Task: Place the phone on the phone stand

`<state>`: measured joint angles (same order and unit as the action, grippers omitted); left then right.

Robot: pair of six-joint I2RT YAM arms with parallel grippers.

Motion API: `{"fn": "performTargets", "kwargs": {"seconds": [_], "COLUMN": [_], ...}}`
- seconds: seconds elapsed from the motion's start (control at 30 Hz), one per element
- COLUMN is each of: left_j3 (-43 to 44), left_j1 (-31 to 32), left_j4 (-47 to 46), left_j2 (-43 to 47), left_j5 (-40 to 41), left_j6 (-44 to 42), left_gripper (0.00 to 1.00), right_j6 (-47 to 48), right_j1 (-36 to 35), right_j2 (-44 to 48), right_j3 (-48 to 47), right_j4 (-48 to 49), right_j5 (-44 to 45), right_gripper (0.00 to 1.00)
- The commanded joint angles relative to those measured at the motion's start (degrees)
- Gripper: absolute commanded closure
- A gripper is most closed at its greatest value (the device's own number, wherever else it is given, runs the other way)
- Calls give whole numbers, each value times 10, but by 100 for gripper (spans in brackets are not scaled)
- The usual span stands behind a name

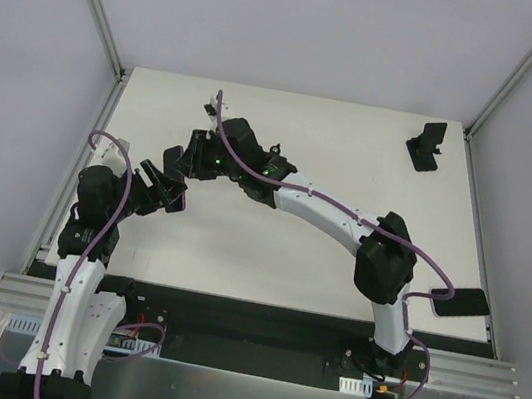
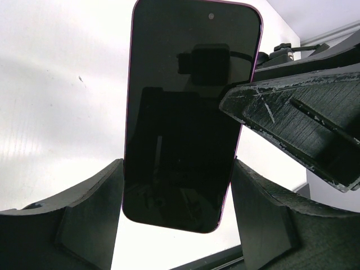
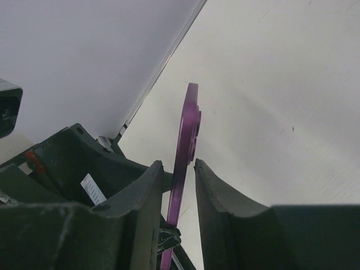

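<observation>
The phone (image 2: 185, 118) is a black-screened slab with a purple rim, held up off the table. My left gripper (image 2: 177, 169) is shut on its two long edges near its lower end. In the right wrist view the phone (image 3: 188, 124) shows edge-on as a purple strip between the fingers of my right gripper (image 3: 179, 166), which straddle it with thin gaps, open. One right finger (image 2: 292, 118) crosses the phone's right edge. In the top view both grippers meet at centre left, left (image 1: 162, 183), right (image 1: 192, 155). The phone stand (image 1: 425, 146) stands at the far right, apart from both grippers.
A second flat black slab (image 1: 459, 302) lies at the near right table edge by the right arm's cable. White walls and metal frame rails (image 1: 99, 6) enclose the table (image 1: 317, 258) on the left, back and right.
</observation>
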<state>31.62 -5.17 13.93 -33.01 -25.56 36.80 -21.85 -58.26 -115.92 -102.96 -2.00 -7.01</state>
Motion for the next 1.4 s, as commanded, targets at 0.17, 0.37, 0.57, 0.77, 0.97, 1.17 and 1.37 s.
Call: {"fn": "performTargets", "kwargs": {"seconds": [0.17, 0.37, 0.57, 0.77, 0.97, 1.17, 1.37], "left_j3": [24, 35, 55, 88, 108, 158, 224], "left_j1": [7, 8, 7, 8, 8, 8, 67], "left_j4": [-49, -49, -82, -82, -81, -81, -92], "left_j2": [-10, -22, -52, -62, -41, -87, -205], "left_j5": [-32, -56, -251, -367, -375, -380, -419], "left_j6": [-6, -13, -69, -101, -117, -157, -185], "left_gripper": [100, 100, 35, 19, 19, 7, 13], "right_j6": [8, 25, 59, 94, 153, 174, 186], "right_j1": [-7, -8, 18, 84, 157, 215, 220], "right_j2": [12, 28, 84, 175, 275, 326, 360], "right_j3": [-20, -2, 67, 168, 267, 327, 363], "right_j4": [16, 17, 87, 131, 160, 215, 247], "right_j5": [-6, -7, -70, -202, -320, -459, -523], "right_gripper": [80, 99, 99, 99, 99, 99, 99]}}
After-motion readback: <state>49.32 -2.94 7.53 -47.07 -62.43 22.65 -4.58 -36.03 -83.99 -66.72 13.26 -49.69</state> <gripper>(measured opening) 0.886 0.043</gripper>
